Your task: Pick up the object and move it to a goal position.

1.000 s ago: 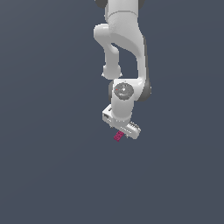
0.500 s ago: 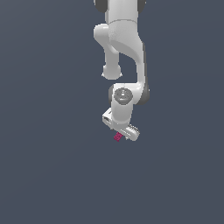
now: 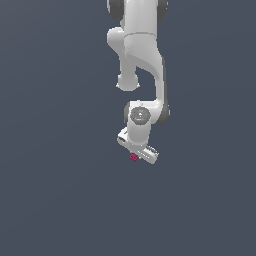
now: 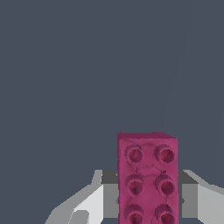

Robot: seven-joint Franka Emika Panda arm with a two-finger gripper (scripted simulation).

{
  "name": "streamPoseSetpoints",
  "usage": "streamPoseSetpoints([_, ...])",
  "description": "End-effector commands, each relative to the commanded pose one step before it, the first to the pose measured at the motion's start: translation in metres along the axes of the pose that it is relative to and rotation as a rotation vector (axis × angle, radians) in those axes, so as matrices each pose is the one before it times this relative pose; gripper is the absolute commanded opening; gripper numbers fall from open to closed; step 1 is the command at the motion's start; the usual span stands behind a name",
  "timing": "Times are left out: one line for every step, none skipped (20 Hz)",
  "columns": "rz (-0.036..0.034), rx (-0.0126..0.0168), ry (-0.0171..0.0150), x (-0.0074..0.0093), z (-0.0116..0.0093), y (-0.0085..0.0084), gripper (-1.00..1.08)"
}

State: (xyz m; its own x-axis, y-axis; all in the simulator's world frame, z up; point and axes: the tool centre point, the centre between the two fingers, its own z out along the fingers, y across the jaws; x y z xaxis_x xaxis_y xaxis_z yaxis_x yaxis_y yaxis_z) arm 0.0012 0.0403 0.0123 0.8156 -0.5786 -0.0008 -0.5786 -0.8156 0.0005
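The object (image 4: 147, 179) is a magenta-pink brick with several round studs on its face. In the wrist view it sits between my two white fingers (image 4: 85, 206), and my gripper (image 4: 147, 208) is shut on it. In the exterior view the object (image 3: 134, 157) shows only as a tiny pink spot under the white hand, at my gripper (image 3: 136, 156). The white arm (image 3: 142, 60) reaches down to it from the top of that view. The brick's lower end runs out of the wrist picture.
A plain dark grey-blue surface (image 3: 60, 190) fills the background in both views. No other objects, containers or edges are visible.
The wrist joint has sunk a little in the exterior view and the upper arm has shifted. The hand has moved down over the brick, and the held brick stays at almost the same spot.
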Motion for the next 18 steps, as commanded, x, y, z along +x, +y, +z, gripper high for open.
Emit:
streamPoseSetpoints([0.00003,0.00058,0.00071,0.00035,0.0002,-0.00028,-1.0])
streamPoseSetpoints([0.0,0.0,0.0,0.0,0.0,0.0,-1.0])
streamPoseSetpoints([0.0,0.0,0.0,0.0,0.0,0.0,-1.0])
streamPoseSetpoints([0.0,0.0,0.0,0.0,0.0,0.0,-1.0])
streamPoseSetpoints([0.0,0.0,0.0,0.0,0.0,0.0,-1.0])
streamPoseSetpoints([0.0,0.0,0.0,0.0,0.0,0.0,-1.0])
streamPoseSetpoints([0.0,0.0,0.0,0.0,0.0,0.0,-1.0])
streamPoseSetpoints([0.0,0.0,0.0,0.0,0.0,0.0,-1.0])
streamPoseSetpoints([0.0,0.0,0.0,-0.00011,-0.00023,0.0,-1.0])
streamPoseSetpoints([0.0,0.0,0.0,-0.00003,-0.0002,0.00011,-1.0])
streamPoseSetpoints([0.0,0.0,0.0,-0.00009,-0.0006,0.00033,-1.0])
streamPoseSetpoints([0.0,0.0,0.0,-0.00015,-0.001,0.00054,-1.0])
streamPoseSetpoints([0.0,0.0,0.0,-0.00021,-0.0014,0.00076,-1.0])
streamPoseSetpoints([0.0,0.0,0.0,-0.00028,-0.0018,0.00098,-1.0])
streamPoseSetpoints([0.0,0.0,0.0,-0.00034,-0.0022,0.0012,-1.0])
streamPoseSetpoints([0.0,0.0,0.0,-0.0004,-0.0026,0.00142,-1.0])
streamPoseSetpoints([0.0,0.0,0.0,-0.00046,-0.00301,0.00164,-1.0])
streamPoseSetpoints([0.0,0.0,0.0,-0.00052,-0.00342,0.00186,-1.0])
